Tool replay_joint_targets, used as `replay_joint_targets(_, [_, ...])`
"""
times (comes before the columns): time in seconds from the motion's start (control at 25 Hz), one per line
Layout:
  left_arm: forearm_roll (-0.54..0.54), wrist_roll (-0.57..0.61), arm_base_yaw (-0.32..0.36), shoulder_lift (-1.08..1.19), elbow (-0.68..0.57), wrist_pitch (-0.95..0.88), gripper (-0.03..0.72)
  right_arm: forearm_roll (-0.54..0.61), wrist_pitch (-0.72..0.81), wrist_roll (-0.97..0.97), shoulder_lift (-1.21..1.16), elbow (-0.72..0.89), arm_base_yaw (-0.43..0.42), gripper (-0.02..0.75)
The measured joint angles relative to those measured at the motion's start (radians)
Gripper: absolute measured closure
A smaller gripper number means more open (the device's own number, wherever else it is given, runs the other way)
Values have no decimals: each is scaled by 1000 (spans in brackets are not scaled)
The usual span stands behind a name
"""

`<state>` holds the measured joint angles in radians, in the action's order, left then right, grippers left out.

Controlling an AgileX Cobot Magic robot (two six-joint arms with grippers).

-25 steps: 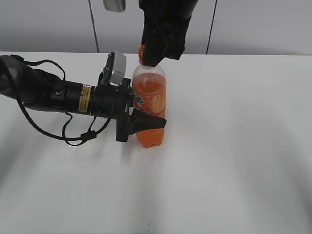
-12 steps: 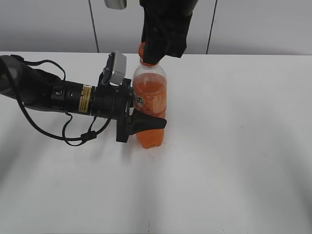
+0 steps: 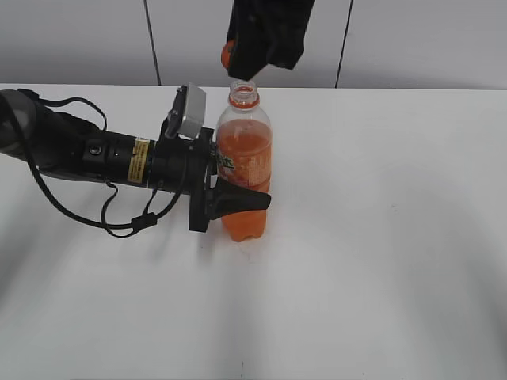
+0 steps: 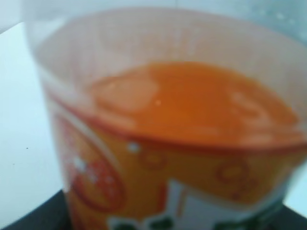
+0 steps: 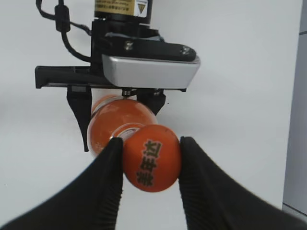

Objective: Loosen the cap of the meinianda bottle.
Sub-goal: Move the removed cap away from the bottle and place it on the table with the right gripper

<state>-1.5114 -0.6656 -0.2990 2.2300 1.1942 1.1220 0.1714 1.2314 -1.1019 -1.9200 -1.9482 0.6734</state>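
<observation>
The meinianda bottle [image 3: 245, 170] stands upright on the white table, with orange liquid and an orange label; its neck is open at the top. It fills the left wrist view [image 4: 168, 143] and shows from above in the right wrist view [image 5: 112, 120]. My left gripper [image 3: 234, 199] is shut on the bottle's lower body from the left. My right gripper [image 3: 238, 54] is shut on the orange cap [image 3: 227, 53] and holds it a little above the bottle's mouth. In the right wrist view the cap [image 5: 151, 158] sits between the two black fingers [image 5: 150, 160], printed top toward the camera.
The white table [image 3: 380, 237] spreads around the bottle. The left arm [image 3: 95, 154] and its looping cable lie across the table's left side. A grey panelled wall [image 3: 412, 39] stands behind the table.
My right gripper has risen with the cap, which has come off the bottle's neck. The bottle's open mouth now shows. The left gripper and bottle have not moved.
</observation>
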Motion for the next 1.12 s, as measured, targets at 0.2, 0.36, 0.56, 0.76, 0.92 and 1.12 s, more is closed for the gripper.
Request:
replay_joint_targets(0.2, [0,0,-1,0,0,0,270,-1,0,91,44,-17,0,466])
replay_joint_targets(0.36, [0,0,-1,0,0,0,270,-7,0,186,61,-17,0,466])
replay_joint_targets(0.56, [0,0,-1,0,0,0,270,-72,0,384,71,-17,0,466])
replay_joint_targets(0.76, [-1,0,-1,0,0,0,270,-165,0,605,73,-17,-40,466])
replay_joint_targets(0.92, [-3,0,-1,0,0,1,270,-140,0,731,73,-17,-157,466])
replay_joint_targets(1.12, [-4,0,-1,0,0,1,270,-127,-3,859,74,18,-345,466])
